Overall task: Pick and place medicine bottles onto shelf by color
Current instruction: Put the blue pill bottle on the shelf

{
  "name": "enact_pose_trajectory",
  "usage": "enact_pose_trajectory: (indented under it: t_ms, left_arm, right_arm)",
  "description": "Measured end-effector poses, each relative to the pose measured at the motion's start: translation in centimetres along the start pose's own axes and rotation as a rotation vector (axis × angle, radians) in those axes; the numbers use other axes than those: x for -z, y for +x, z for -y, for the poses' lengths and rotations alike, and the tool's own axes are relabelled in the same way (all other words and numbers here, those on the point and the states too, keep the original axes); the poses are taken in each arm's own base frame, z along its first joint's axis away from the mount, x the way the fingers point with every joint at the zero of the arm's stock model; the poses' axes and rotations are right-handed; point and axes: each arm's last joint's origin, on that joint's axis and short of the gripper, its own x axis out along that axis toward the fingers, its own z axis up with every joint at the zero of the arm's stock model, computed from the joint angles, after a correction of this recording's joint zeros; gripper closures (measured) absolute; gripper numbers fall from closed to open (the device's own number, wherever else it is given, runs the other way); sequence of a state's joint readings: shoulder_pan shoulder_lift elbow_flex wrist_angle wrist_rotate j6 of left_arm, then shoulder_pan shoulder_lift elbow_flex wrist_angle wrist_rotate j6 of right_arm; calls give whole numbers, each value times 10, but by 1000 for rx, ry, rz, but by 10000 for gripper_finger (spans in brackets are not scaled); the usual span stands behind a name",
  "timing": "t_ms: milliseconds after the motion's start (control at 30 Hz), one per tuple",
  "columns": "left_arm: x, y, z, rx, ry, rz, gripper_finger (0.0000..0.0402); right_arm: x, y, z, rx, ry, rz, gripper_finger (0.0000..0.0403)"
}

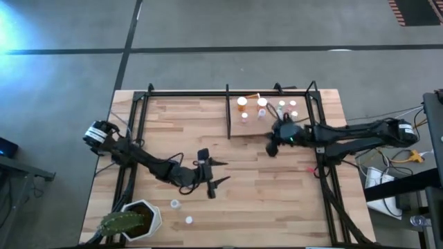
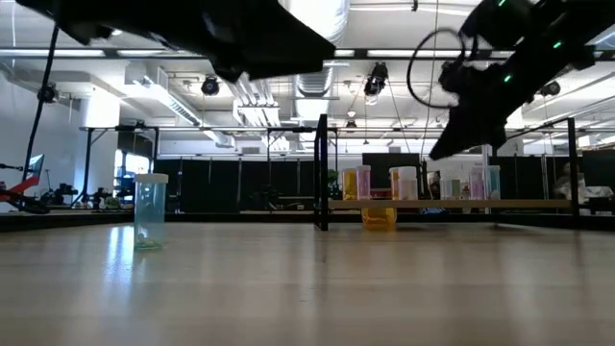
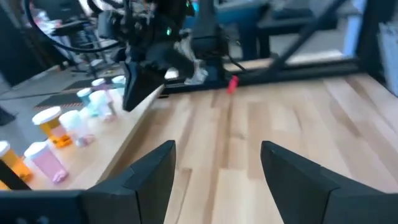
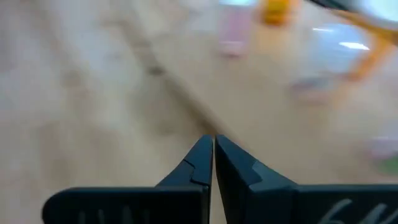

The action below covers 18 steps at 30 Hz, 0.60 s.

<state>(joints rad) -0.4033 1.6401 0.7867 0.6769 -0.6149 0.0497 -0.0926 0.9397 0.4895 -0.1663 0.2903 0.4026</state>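
Seen from above: a big wooden table (image 1: 263,187). At about one o'clock on it, the small shelf (image 1: 250,128) with thin black rods. On the shelf, a bunch of little medicine bottles (image 1: 261,104), two orange ones with white caps at its far side, smaller pale ones beside them toward three o'clock. From the low view, a row of them standing upright on the shelf, pink, orange and bluish.

Two more tiny bottles down at seven o'clock on the table, one (image 1: 175,203) near the cactus pot (image 1: 142,216), the other (image 1: 188,220) just past it toward the near edge. Both standing apart from the shelf and well apart from each other.

Left gripper (image 1: 216,173) near the middle of the table, a bit toward seven o'clock. Jaws spread wide, nothing between them, bare wood seen past them in the left wrist view.

Right gripper (image 1: 271,149) just at the near edge of the shelf, at six o'clock from the bottles. Jaws pressed together, pinching nothing.
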Motion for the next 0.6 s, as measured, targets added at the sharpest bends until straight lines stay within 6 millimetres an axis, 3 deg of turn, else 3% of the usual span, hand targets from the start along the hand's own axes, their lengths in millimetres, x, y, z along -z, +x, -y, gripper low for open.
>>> enact_pose_trajectory:
  t_ms: [167, 300, 467, 600]
  left_arm:
    - [-21, -26, 13, 81, 62, -84, 182]
    - [-31, -52, 18, 125, 47, -274, 182]
    - [-23, -86, 17, 59, -78, -586, 182]
    - [-2, -104, 18, 3, -168, -740, 182]
  right_arm:
    - [22, -18, -47, -184, -78, 91, 394]
    - [51, -30, -79, -269, -166, 146, 394]
    - [92, -45, -102, -275, -191, 147, 394]
    - [119, -56, -111, -249, -194, 194, 394]
